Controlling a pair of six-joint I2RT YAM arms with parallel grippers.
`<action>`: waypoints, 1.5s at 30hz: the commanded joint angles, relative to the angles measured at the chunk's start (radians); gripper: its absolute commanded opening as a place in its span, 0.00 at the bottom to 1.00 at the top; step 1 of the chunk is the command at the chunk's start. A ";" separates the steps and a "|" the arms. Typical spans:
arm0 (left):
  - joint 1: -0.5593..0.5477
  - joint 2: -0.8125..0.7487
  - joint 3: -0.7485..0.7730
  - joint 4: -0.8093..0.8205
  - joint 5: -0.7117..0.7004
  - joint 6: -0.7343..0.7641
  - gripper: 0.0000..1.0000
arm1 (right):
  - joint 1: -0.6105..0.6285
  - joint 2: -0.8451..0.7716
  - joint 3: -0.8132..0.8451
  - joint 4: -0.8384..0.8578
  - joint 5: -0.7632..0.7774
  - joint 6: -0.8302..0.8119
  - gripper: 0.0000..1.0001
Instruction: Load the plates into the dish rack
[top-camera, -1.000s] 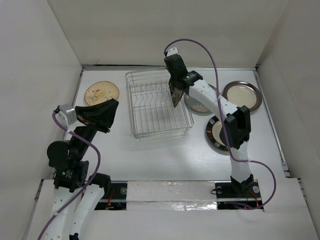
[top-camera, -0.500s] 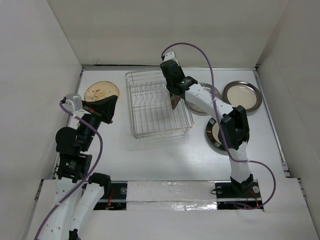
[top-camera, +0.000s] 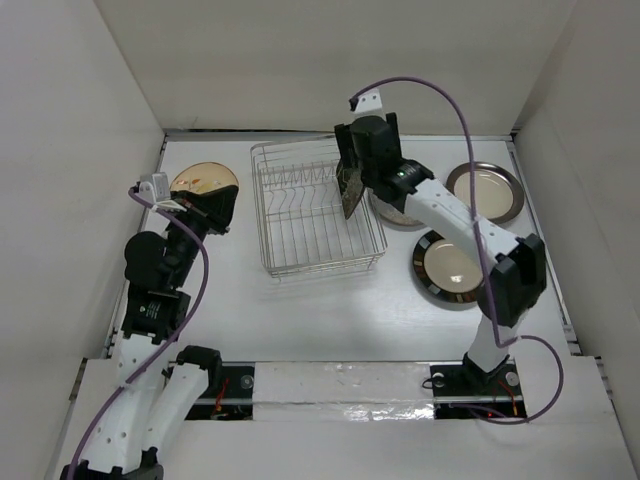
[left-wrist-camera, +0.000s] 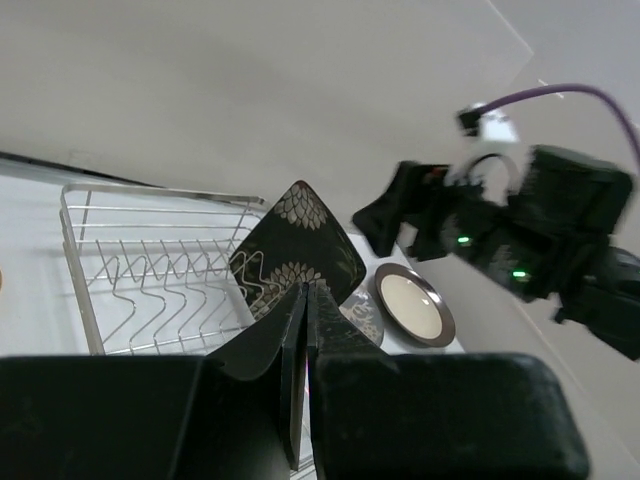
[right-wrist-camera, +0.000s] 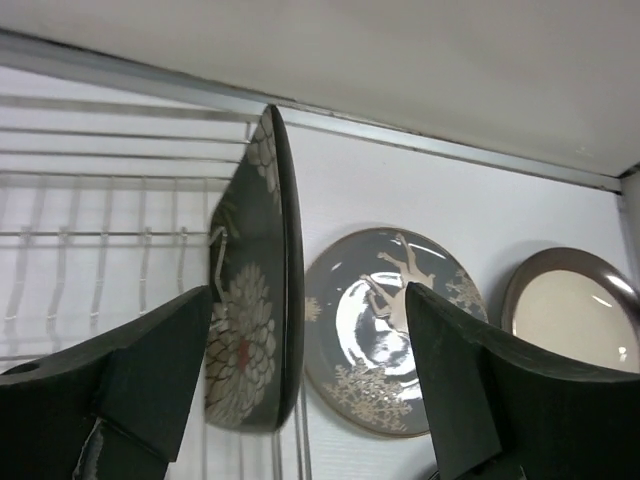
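Right claw (right-wrist-camera: 308, 300) spread wide either side of the dark floral plate (right-wrist-camera: 250, 340), propped on edge at the dish rack's (top-camera: 259, 200) right end. Risked clipping its rim on retreat, toppling it. Left claw (top-camera: 215, 210) pinched shut near the tan plate (top-camera: 200, 178).

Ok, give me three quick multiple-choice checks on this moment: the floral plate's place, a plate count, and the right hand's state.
1. Where is the floral plate relative to the rack? A flat beside it; B on edge inside it; C flat under it.
2. How many plates lie flat on the table? A two; B three; C four.
3. The right hand is: A open; B shut on the floral plate; C shut, empty.
Answers: 1 B, it stands upright among the wires. 2 C: tan plate, branch-motif plate, grey-rimmed plate, black-rimmed plate. 3 A, its fingers stand apart either side of the floral plate.
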 joint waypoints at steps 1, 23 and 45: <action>0.006 0.023 -0.019 0.073 0.034 -0.035 0.00 | 0.004 -0.201 -0.133 0.143 -0.112 0.093 0.83; 0.286 0.399 -0.094 0.105 -0.144 -0.210 0.54 | 0.027 -0.967 -1.006 0.392 -0.445 0.305 0.50; 0.541 1.085 0.110 0.219 -0.071 -0.202 0.54 | -0.070 -0.988 -1.071 0.409 -0.600 0.357 0.50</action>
